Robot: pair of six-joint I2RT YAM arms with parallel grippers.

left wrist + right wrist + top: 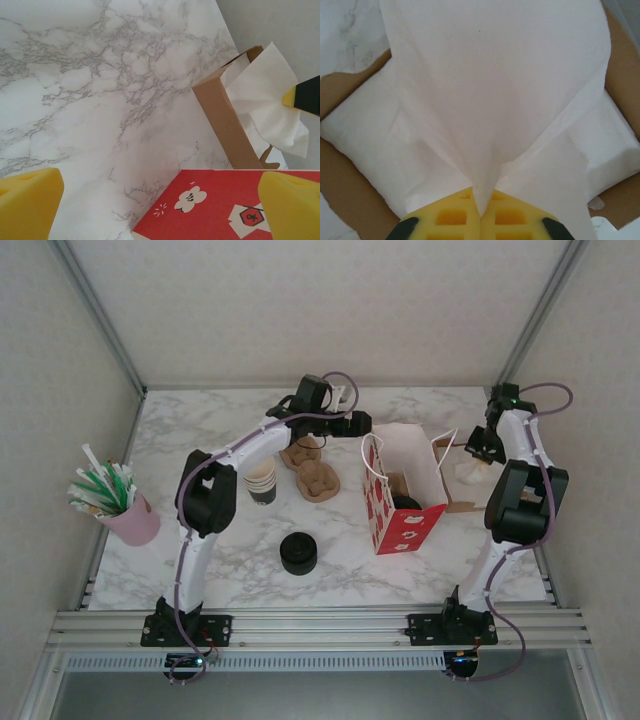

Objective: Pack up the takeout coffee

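Marble tabletop (200, 430), overhead: coffee cup (407, 503) is seen inside the red bag (395, 530), left of the right gripper (474, 455).
Left wrist: left gripper (160, 200) is held spread above the bag.
Right wrist: napkin (495, 100) is pinched over the box (340, 185).
Next: the napkin is to be lifted clear and carried bagward.

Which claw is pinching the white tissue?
The right claw, over the brown box: it is shut tight on the white tissue. The left claw stands wide open near the red bag, holding nothing.
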